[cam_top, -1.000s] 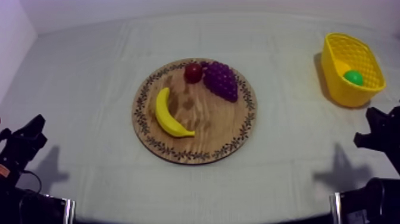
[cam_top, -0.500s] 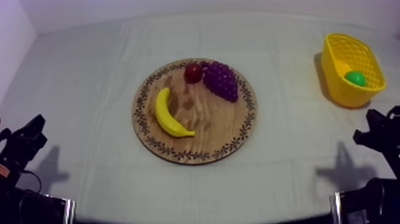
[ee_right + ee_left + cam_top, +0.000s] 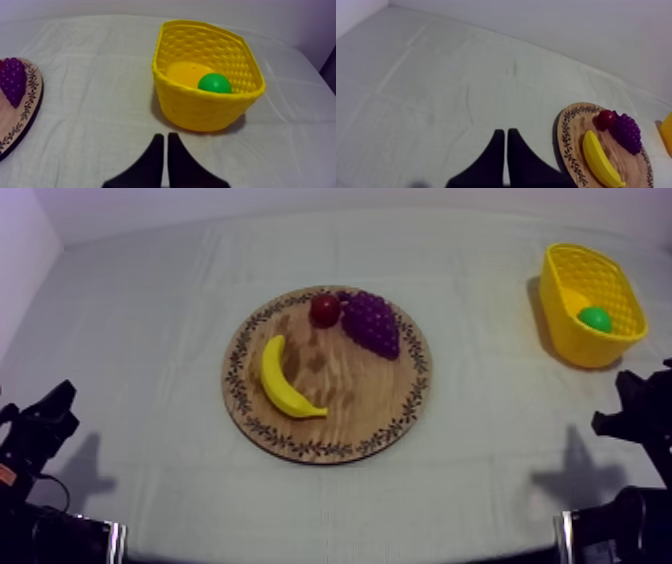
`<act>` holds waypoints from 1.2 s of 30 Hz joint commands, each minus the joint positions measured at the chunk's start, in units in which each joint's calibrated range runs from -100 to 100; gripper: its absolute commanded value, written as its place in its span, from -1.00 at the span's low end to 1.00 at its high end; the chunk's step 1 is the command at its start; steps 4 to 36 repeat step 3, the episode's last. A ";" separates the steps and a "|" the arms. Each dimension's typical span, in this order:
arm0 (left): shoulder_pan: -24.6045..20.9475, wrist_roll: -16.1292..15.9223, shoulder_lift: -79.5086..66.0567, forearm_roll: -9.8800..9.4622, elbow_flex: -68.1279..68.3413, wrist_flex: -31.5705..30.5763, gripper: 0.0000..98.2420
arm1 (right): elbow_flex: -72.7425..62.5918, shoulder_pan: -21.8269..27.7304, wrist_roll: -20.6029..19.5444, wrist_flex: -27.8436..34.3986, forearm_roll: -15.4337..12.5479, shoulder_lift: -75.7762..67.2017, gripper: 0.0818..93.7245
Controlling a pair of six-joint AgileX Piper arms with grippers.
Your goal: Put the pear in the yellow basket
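This seems to be a robot test lab: a plain cloth-covered bench (image 3: pixel 150 308), bare pale walls (image 3: pixel 561 25) behind it, and a toy banana (image 3: pixel 283 378) and grapes (image 3: pixel 372 323) set on a wooden board (image 3: pixel 350 410), ahead of the left pincer (image 3: pixel 505 132) and to its right.

board (image 3: pixel 350 403) to basket (image 3: pixel 592 348): bare cloth (image 3: pixel 485 393) | obstacle: basket wall

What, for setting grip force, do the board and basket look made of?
The board looks like matte wood: visible grain, dark patterned rim. The basket is probably moulded plastic: uniform yellow, slight sheen, solid woven-textured walls.
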 commanded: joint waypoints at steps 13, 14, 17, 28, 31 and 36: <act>0.01 0.00 0.00 -0.02 0.02 0.01 -1.00 | -0.03 0.02 -0.08 0.11 0.01 -0.05 -1.00; 0.01 0.00 0.00 -0.02 0.02 0.01 -1.00 | -0.03 0.02 -0.08 0.11 0.01 -0.05 -1.00; 0.01 0.00 0.00 -0.02 0.02 0.01 -1.00 | -0.03 0.02 -0.08 0.11 0.01 -0.05 -1.00; 0.01 0.00 0.00 -0.02 0.02 0.01 -1.00 | -0.03 0.02 -0.08 0.11 0.01 -0.05 -1.00; 0.01 0.00 0.00 -0.02 0.02 0.01 -1.00 | -0.03 0.02 -0.08 0.11 0.01 -0.05 -1.00; 0.01 0.00 0.00 -0.02 0.02 0.01 -1.00 | -0.03 0.02 -0.08 0.11 0.01 -0.05 -1.00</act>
